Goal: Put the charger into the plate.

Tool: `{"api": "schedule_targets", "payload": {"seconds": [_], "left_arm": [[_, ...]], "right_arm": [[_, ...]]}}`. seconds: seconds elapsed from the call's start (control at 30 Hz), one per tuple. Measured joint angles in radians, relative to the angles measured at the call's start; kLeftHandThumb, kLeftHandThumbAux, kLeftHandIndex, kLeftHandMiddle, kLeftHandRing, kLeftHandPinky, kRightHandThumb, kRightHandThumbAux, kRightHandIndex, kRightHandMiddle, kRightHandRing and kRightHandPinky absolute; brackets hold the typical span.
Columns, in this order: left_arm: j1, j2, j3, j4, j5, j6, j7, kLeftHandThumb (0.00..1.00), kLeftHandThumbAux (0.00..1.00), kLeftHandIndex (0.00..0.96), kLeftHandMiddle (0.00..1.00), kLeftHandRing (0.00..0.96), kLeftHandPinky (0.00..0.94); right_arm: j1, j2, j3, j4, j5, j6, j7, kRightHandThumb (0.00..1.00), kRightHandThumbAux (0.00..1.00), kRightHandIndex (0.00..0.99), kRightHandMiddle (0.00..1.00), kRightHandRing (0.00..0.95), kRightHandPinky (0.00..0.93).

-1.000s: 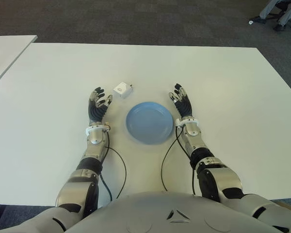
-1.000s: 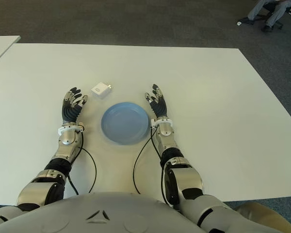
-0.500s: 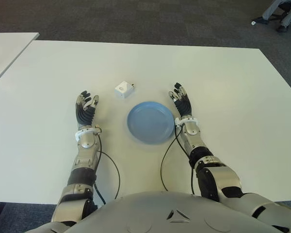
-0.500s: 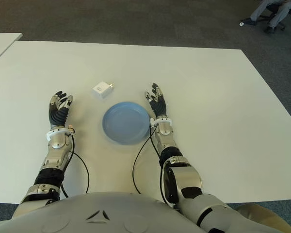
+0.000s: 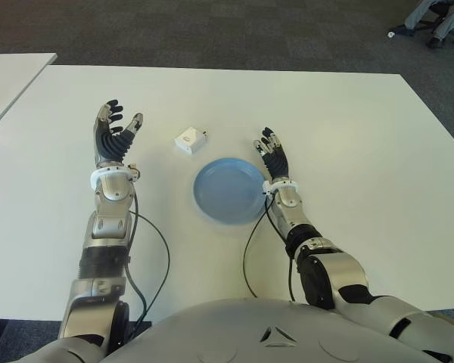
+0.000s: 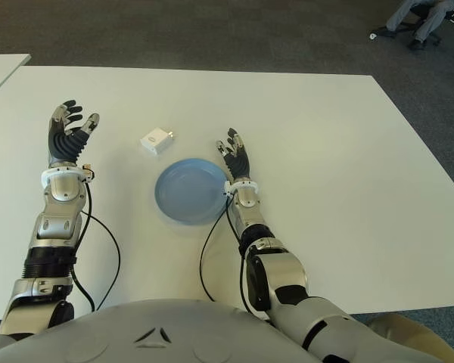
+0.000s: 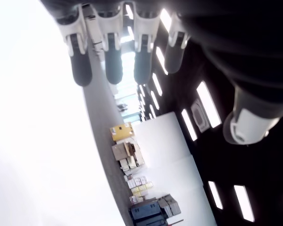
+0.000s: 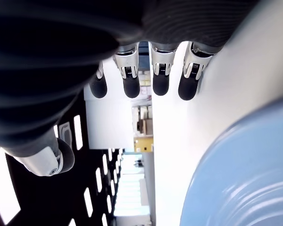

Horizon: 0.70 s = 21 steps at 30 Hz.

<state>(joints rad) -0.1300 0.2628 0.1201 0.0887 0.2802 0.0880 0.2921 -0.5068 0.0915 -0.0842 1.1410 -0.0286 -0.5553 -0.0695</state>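
Note:
A small white charger [image 5: 189,141] lies on the white table, just beyond the left rim of a blue plate [image 5: 228,190] that holds nothing. My left hand [image 5: 115,138] is raised over the table well to the left of the charger, fingers [image 7: 112,49] spread, palm bare. My right hand [image 5: 272,157] shows at the plate's right rim, fingers [image 8: 159,68] straight and holding nothing; its wrist view shows the plate's edge [image 8: 247,179] close by.
The white table [image 5: 348,136] stretches wide on all sides. A second table's corner [image 5: 11,72] shows at the far left. A seated person's legs [image 5: 439,19] appear at the far right on the dark carpet. Cables [image 5: 253,249] trail from both wrists.
My left hand has swung outward to the left and lifted farther forward, away from the charger. My right hand has shifted slightly left toward the plate's rim.

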Motion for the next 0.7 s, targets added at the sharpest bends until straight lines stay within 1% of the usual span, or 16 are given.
{"api": "schedule_targets", "payload": {"seconds": [0.03, 0.13, 0.23, 0.33, 0.4, 0.57, 0.6, 0.7], "left_arm": [[-0.005, 0.012, -0.009, 0.011, 0.019, 0.0, 0.0, 0.332, 0.538, 0.162, 0.225, 0.242, 0.287], [-0.02, 0.054, -0.043, 0.054, 0.087, 0.0, 0.001, 0.272, 0.513, 0.145, 0.205, 0.225, 0.252], [-0.041, 0.098, -0.084, 0.114, 0.156, -0.001, 0.001, 0.25, 0.507, 0.134, 0.189, 0.21, 0.236], [-0.063, 0.131, -0.11, 0.166, 0.192, -0.012, 0.002, 0.239, 0.508, 0.121, 0.172, 0.192, 0.219], [-0.083, 0.154, -0.136, 0.207, 0.216, -0.037, 0.005, 0.23, 0.521, 0.109, 0.158, 0.176, 0.2], [-0.161, 0.219, -0.207, 0.354, 0.299, -0.142, 0.052, 0.198, 0.562, 0.083, 0.127, 0.142, 0.159], [-0.178, 0.232, -0.223, 0.382, 0.317, -0.165, 0.064, 0.162, 0.589, 0.065, 0.108, 0.121, 0.132], [-0.234, 0.27, -0.28, 0.455, 0.383, -0.217, 0.096, 0.1, 0.632, 0.037, 0.077, 0.086, 0.09]], "right_arm": [[-0.002, 0.002, -0.003, 0.003, 0.004, 0.0, -0.003, 0.008, 0.548, 0.0, 0.0, 0.0, 0.032], [-0.006, 0.002, -0.012, 0.009, 0.011, 0.0, -0.003, 0.007, 0.539, 0.0, 0.004, 0.001, 0.041], [-0.011, 0.002, -0.019, 0.015, 0.022, 0.0, -0.003, 0.007, 0.534, 0.0, 0.006, 0.002, 0.043], [-0.014, 0.002, -0.021, 0.021, 0.026, 0.0, -0.003, 0.007, 0.532, 0.0, 0.007, 0.002, 0.044], [-0.015, 0.002, -0.022, 0.023, 0.029, 0.0, -0.003, 0.006, 0.532, 0.0, 0.006, 0.001, 0.04], [-0.016, 0.003, -0.023, 0.026, 0.034, -0.001, -0.001, 0.004, 0.534, 0.0, 0.003, 0.0, 0.036], [-0.017, 0.003, -0.023, 0.026, 0.034, -0.001, -0.001, 0.004, 0.534, 0.0, 0.004, 0.001, 0.041], [-0.017, 0.003, -0.024, 0.025, 0.037, -0.001, -0.002, 0.003, 0.534, 0.0, 0.004, 0.002, 0.045]]}}
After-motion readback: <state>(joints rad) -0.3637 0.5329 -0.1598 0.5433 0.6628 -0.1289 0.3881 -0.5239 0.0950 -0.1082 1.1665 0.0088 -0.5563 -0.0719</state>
